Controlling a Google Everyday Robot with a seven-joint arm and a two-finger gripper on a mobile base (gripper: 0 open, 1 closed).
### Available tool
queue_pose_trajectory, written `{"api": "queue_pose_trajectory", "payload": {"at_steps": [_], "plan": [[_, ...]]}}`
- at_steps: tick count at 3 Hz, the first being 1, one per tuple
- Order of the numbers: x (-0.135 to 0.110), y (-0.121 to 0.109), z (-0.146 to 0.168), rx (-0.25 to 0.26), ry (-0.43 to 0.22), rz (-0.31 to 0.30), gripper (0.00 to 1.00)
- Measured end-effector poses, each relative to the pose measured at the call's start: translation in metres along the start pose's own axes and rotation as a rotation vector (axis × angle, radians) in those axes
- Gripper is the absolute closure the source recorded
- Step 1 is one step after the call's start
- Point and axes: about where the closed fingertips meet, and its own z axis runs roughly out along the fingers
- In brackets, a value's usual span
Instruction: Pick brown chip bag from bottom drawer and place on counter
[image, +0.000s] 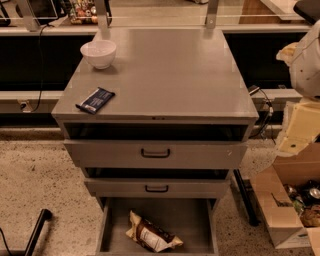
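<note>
The brown chip bag (152, 234), cream-yellow with a dark brown panel, lies flat in the open bottom drawer (192, 220), left of the drawer's middle. The two upper drawers with black handles are pushed almost shut. The counter (170, 75) is the grey top of the cabinet. My gripper (300, 127) is at the right edge of the view, beside the cabinet and higher than its top. It is well above and to the right of the bag and touches nothing of the task. The white arm (307, 57) is above it.
A white bowl (98, 52) stands at the counter's back left. A dark blue bar wrapper (95, 100) lies near its front left edge. An open cardboard box (285, 215) with cans sits on the floor at right. A black bar (37, 230) slants at lower left.
</note>
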Motion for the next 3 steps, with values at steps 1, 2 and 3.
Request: {"api": "queue_pose_trajectory", "payload": {"at_steps": [1, 2, 3], "plan": [[0.0, 0.0, 0.0, 0.0, 0.0, 0.0, 0.0], [-0.016, 0.005, 0.056, -0.052, -0.031, 0.043, 0.0], [-0.067, 0.05, 0.133, -0.157, -0.125, 0.159, 0.0]]}}
